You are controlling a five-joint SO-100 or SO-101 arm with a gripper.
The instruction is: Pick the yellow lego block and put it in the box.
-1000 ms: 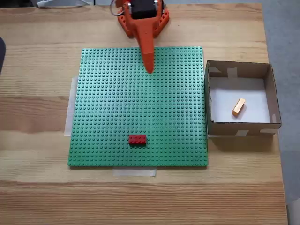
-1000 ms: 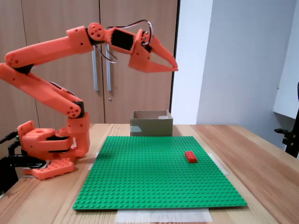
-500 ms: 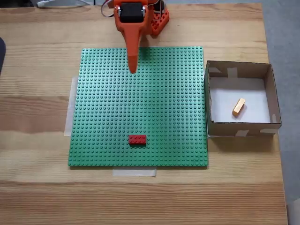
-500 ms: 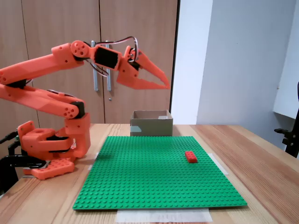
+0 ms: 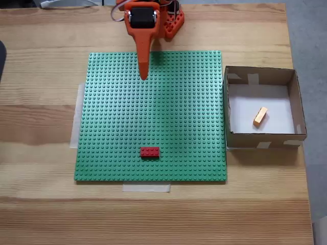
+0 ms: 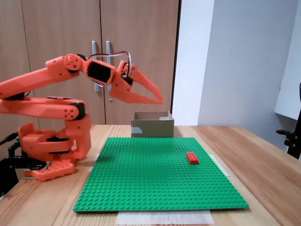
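The yellow lego block [image 5: 260, 116] lies tilted on the white bottom of the box [image 5: 261, 138], which stands to the right of the green baseplate in the top-down fixed view. In the side fixed view the box [image 6: 151, 125] sits behind the plate and its walls hide the block. My orange gripper [image 5: 143, 76] hangs over the plate's far edge, well apart from the box. Seen from the side, the gripper [image 6: 160, 100] is high above the plate with its fingertips meeting, shut and holding nothing.
A red brick [image 5: 149, 151] is stuck on the green baseplate [image 5: 112, 122] near its front edge, also visible as the red brick [image 6: 192, 157] from the side. The arm's base [image 6: 47, 150] sits at the table's far end. Tape strips hold the plate to the wooden table.
The arm has swung left in the top-down view, away from the box, and folded back and down toward its base. The yellow block and red brick have not moved.
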